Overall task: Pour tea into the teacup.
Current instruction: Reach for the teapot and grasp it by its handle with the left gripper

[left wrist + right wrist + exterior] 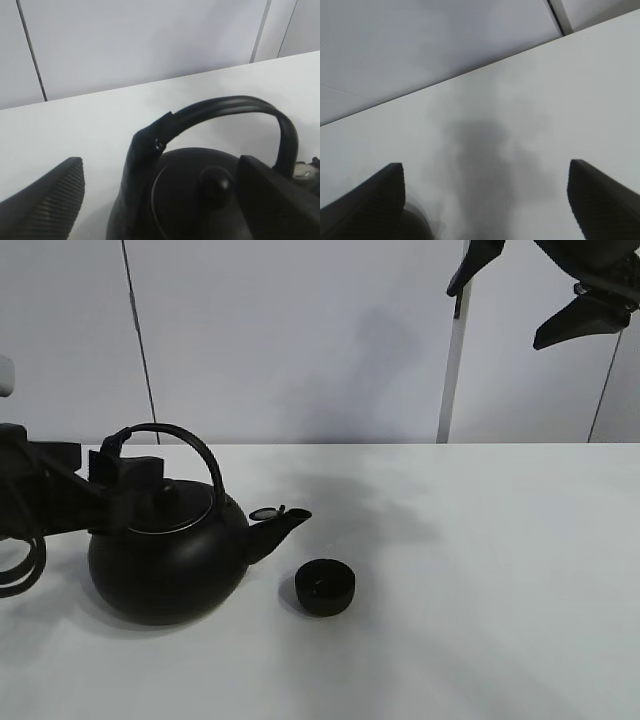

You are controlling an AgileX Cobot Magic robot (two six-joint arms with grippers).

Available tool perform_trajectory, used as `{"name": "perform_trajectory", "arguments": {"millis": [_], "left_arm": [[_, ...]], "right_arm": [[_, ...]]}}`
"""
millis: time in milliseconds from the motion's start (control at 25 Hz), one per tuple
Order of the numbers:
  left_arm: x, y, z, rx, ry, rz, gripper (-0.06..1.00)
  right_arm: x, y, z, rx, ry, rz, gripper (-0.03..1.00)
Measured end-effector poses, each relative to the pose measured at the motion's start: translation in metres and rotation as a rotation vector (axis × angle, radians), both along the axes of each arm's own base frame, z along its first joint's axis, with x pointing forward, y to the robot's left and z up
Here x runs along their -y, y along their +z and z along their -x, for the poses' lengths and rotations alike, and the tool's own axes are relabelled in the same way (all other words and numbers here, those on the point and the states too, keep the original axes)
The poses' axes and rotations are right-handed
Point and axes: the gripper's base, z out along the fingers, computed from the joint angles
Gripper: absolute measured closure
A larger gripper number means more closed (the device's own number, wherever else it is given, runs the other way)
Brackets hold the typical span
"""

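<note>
Straddling the kettle's [170, 560] arched handle [225, 107], the left gripper [165, 200] stands wide open, gripping nothing; the right gripper [485, 200] hangs high, open, empty; the teacup [325, 587] sits just beside the spout [285, 525]; an off-centre grip could let the kettle swing, spilling tea past the cup.

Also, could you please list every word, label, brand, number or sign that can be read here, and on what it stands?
None: no text, number or sign can be read in any view.
The kettle and the teacup are plain black, with no marking visible.
The table and the wall behind it show no writing.
</note>
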Motion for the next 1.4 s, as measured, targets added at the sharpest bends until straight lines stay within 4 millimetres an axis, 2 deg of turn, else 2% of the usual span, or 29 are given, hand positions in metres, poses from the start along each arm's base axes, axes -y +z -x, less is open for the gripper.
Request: {"name": "perform_trajectory", "arguments": {"millis": [480,840,1400], "left_arm": [[0.001,-0.003,-0.006,-0.005,0.021,0.001,0.35],[-0.008,-0.002,-0.013,0.006,0.054,0.003,0.35],[-0.004,-0.010,-0.033,0.009,0.042,0.000,0.35]], "right_arm": [[0.000,0.000,0.000,0.000,0.000,0.000,0.36],[0.000,0.000,0.000,0.000,0.000,0.000,0.36],[0.000,0.000,0.000,0.000,0.000,0.000,0.36]]}}
